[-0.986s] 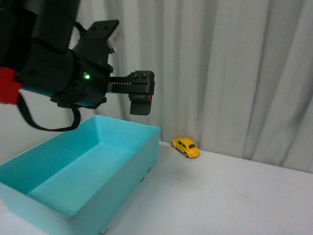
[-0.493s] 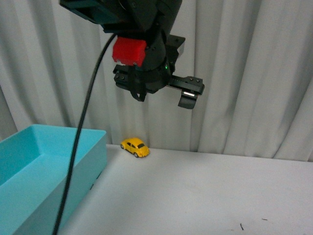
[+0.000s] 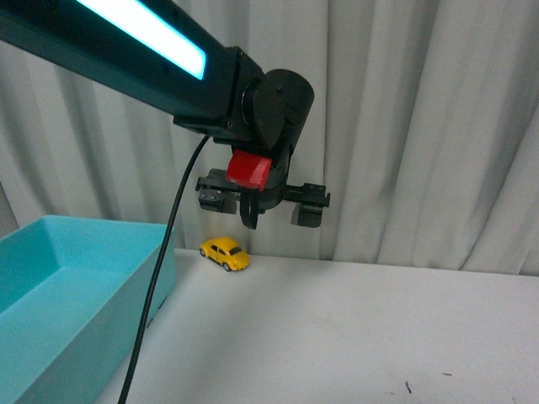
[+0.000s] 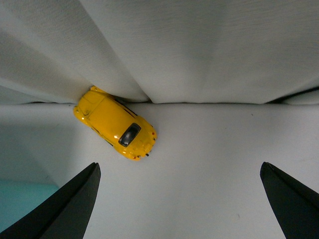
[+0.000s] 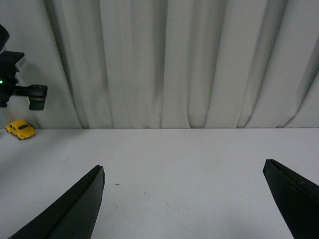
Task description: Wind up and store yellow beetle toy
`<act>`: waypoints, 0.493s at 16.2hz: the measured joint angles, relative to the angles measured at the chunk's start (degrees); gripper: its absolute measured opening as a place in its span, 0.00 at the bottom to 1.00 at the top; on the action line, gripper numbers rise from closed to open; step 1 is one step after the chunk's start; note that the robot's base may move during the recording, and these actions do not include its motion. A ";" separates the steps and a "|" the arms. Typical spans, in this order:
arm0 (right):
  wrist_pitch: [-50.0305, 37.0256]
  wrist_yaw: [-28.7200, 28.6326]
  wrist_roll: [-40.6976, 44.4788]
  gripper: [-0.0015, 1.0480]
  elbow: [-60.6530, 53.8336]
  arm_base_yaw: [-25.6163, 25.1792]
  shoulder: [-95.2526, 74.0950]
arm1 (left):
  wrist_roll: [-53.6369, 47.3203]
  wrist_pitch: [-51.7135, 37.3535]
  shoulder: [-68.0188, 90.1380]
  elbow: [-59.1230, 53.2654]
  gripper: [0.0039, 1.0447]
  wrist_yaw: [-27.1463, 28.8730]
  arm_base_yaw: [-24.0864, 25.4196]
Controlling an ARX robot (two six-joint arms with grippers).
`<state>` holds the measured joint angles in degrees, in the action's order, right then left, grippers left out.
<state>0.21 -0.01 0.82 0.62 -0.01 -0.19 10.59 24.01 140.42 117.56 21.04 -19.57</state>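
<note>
1. White worktop (image 3: 362, 337) fills the lower front view, and the yellow beetle toy (image 3: 225, 253) sits at its far edge, right against the curtain (image 3: 421, 126). The left end effector (image 3: 259, 209) hangs in the air above the toy, which lies at about 7 o'clock from it. Its jaws are spread wide with nothing between them. A teal bin (image 3: 101, 225) takes the 8 o'clock corner, its far corner near the toy, and a black cable (image 3: 160, 286) droops in front of it. From 3 to 5 o'clock the worktop runs open.
2. Left wrist view: seen from above, the toy stands on its wheels with one end tucked under a curtain fold and the other pointing out onto the worktop. The two dark fingertips (image 4: 75, 199) stand far apart. The toy lies beyond them, closer to one, touching neither.
3. Right wrist view: the right end effector (image 5: 184, 172) is spread wide and holds nothing, over open worktop. The toy is small at the curtain's foot, well apart from it, below the left end effector.
</note>
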 joint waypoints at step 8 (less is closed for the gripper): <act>0.00 0.02 0.00 0.94 0.00 0.00 0.00 | 8.96 2.12 10.69 10.97 0.94 4.81 0.66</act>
<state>0.21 0.01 0.82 0.62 -0.01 -0.19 19.55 26.13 151.11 128.53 25.85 -18.92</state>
